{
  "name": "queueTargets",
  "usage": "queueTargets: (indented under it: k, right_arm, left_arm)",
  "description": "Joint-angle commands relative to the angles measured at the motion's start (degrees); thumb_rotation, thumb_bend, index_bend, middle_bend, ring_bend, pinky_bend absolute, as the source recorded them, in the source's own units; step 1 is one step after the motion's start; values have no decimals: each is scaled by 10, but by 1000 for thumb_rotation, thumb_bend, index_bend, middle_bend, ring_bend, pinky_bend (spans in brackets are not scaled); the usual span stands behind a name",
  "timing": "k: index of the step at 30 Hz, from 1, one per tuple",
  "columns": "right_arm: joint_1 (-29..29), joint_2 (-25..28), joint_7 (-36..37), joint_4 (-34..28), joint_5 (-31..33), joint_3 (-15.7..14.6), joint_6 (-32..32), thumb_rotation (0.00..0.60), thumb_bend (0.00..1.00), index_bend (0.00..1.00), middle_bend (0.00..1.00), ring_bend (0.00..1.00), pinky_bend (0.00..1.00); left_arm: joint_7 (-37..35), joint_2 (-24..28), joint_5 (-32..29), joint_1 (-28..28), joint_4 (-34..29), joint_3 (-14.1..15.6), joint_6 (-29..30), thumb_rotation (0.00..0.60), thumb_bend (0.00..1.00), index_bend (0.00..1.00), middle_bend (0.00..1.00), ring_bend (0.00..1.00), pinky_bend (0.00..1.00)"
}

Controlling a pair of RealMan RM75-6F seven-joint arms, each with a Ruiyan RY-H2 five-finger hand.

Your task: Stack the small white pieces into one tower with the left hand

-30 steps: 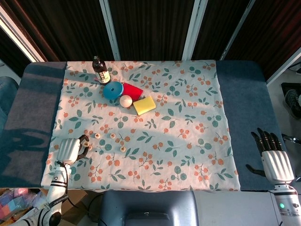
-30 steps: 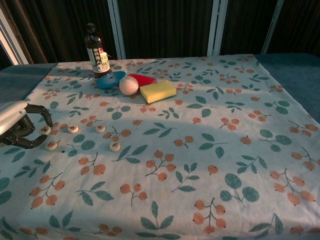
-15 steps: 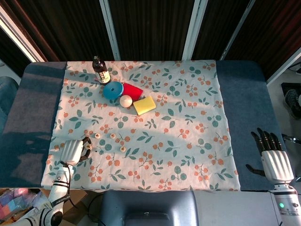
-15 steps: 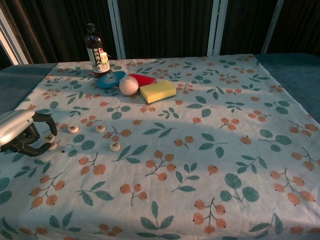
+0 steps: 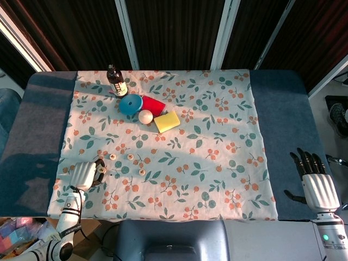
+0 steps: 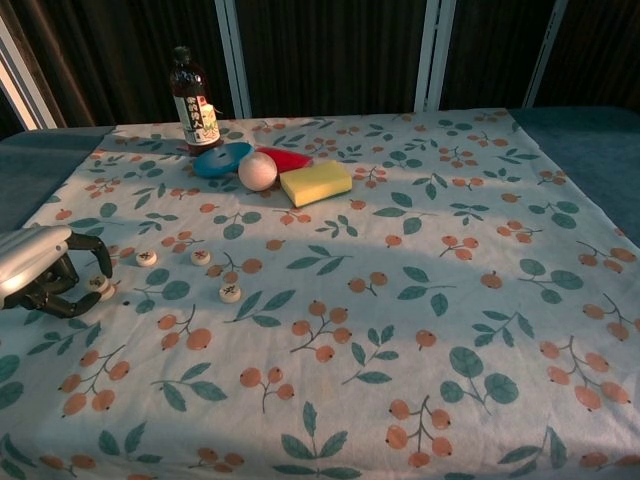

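Pieces: three small white pieces lie loose on the floral cloth (image 6: 420, 250) near its left edge, at (image 6: 146, 257), (image 6: 201, 256) and (image 6: 230, 293), well apart from each other. A fourth piece (image 6: 98, 283) sits at the fingertips of the left robot hand (image 6: 40, 272); a further one lies under it, partly hidden.

Left robot hand (image 5: 84, 175): low over the surface, dark fingers (image 6: 92, 250) curled round that leftmost piece. Appears to pinch it, though contact is not clear from either view. Right robot hand (image 5: 318, 187): fingers straight and apart, holding nothing, held still above the blue surface (image 5: 283, 109) well off to the right.

Step in hand (judgement): setting the first piece on another to start the tower. To do it well, keep the piece flat in the pinch, keep it centred over the piece beneath, and release only once it rests squarely. Tilted release risks a slide-off.

Bottle (image 6: 192, 102), blue disc (image 6: 221, 158), ball (image 6: 257, 171), sponge (image 6: 315, 183): far side, uninvolved.
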Motion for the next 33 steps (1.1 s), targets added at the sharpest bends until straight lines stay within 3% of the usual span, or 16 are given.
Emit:
queueTargets:
  k: [1, 16, 26, 33]
  right_arm:
    - [0, 0, 0, 0, -1, 0, 0, 600, 156, 0, 0, 0, 0]
    - [0, 1, 2, 0, -1, -1, 1, 600, 157, 0, 0, 0, 0]
    - [0, 1, 3, -1, -4, -2, 0, 600, 156, 0, 0, 0, 0]
    - [2, 1, 3, -1, -6, -4, -3, 600, 156, 0, 0, 0, 0]
  left_arm:
    - [0, 0, 0, -1, 0, 1, -1, 600, 404, 467, 1000, 1000, 1000]
    - [-3, 4, 1, -1, -6, 5, 4, 600, 401, 394, 1000, 1000, 1000]
    - [-4, 19, 49, 9, -66, 26, 51, 600, 399, 396, 1000, 1000, 1000]
    - [5, -7, 36, -7, -66, 20, 23, 600, 401, 394, 1000, 1000, 1000]
